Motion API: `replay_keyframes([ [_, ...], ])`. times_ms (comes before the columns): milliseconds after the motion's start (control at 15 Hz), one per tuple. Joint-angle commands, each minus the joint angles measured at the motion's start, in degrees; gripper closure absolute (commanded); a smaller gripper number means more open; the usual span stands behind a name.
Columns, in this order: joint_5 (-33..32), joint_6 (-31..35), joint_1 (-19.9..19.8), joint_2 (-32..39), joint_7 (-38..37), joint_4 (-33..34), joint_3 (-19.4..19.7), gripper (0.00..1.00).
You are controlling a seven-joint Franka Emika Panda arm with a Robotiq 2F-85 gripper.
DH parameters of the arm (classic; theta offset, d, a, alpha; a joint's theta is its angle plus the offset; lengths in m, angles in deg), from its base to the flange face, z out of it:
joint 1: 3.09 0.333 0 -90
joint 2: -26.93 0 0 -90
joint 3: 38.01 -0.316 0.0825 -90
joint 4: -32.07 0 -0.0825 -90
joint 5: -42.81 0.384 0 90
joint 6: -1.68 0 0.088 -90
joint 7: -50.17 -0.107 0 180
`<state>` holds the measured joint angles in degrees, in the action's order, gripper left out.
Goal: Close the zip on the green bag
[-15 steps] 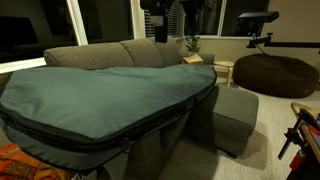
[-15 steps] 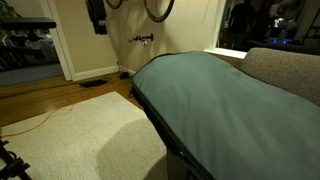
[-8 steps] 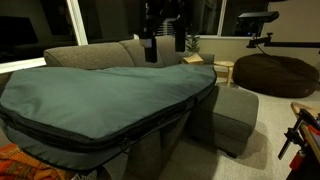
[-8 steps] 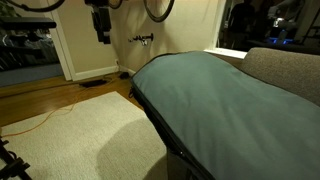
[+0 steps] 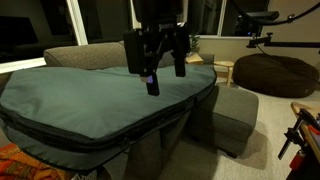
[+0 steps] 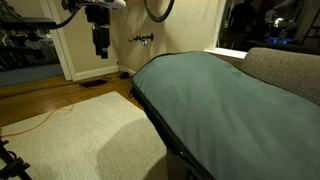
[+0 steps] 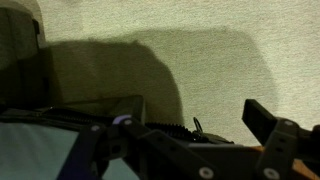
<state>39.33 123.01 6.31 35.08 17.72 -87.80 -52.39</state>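
The big, rounded teal-green fabric bag [image 5: 90, 100] lies across the frame's middle on a grey sofa [image 5: 95, 52], its dark zipper band [image 5: 110, 143] along the lower edge. Soft cloth will likely bunch; the slider pull, visible in the wrist view, seems the place to pinch. The black gripper [image 5: 165, 75], upper centre, hangs with fingers [image 5: 151, 82] spread wide, empty.
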Motion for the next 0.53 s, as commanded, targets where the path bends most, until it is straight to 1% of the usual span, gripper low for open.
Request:
replay_keyframes([
  [0,0.7,-2.5,2.2,2.7,-0.3,2.2,1.9,0.0],
  [467,1.0,-0.2,3.5,6.7,0.6,3.0,3.2,0.0],
])
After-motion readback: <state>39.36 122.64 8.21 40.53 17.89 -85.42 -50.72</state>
